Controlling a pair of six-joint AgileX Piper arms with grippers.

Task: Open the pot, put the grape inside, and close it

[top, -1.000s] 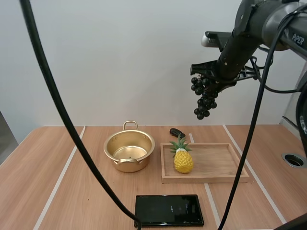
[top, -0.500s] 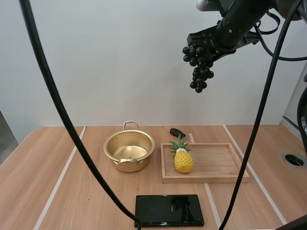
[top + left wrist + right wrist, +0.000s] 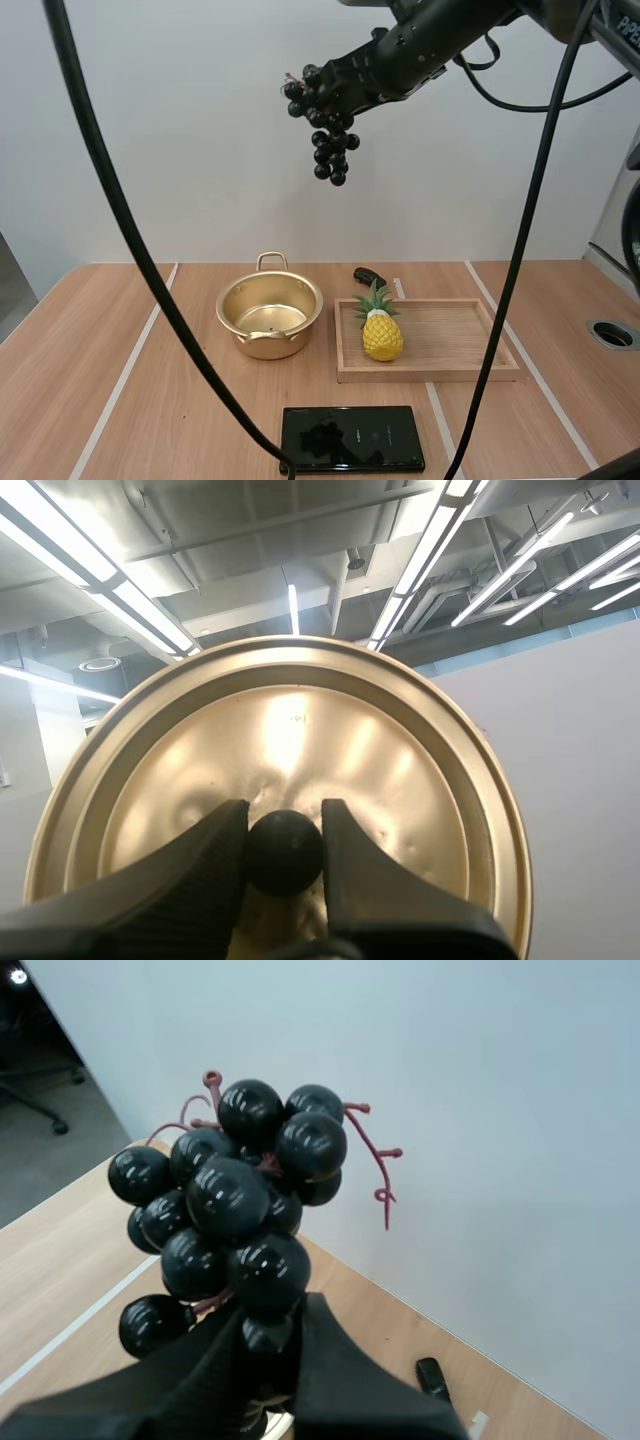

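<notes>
Pot [image 3: 270,315]: standing open and empty on the table [image 3: 150,400]
Lid [image 3: 280,730]: my left gripper [image 3: 285,818] is pinching its knob [image 3: 284,852], holding it off the pot
Grapes [image 3: 325,125]: my right gripper [image 3: 272,1322] is clamping the bunch high above the table, well apart from the pot
Judging as outstanding: lowering grapes in, closing

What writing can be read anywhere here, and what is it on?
"PiPE", cut off at the picture's edge: white letters on the right arm.
Faint mark on the black phone: too small to read.
No writing on the pot, lid, grapes, pineapple or tray.
</notes>
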